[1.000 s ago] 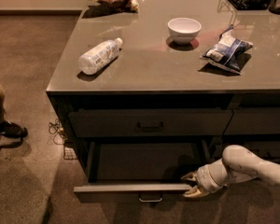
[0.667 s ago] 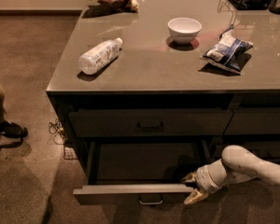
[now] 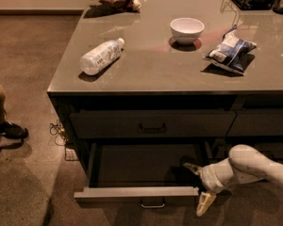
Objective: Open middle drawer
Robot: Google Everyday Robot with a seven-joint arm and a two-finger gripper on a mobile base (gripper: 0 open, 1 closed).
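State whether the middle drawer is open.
Open: the middle drawer stands pulled far out, dark interior exposed; the tool sits at its right end.

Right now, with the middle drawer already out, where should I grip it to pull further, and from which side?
Take the bar handle at the centre of the middle drawer front, approaching from in front and slightly below: it juts out at the lower edge, horizontal. The gripper sits open at the front's right end, where a pull would likely be off-centre.
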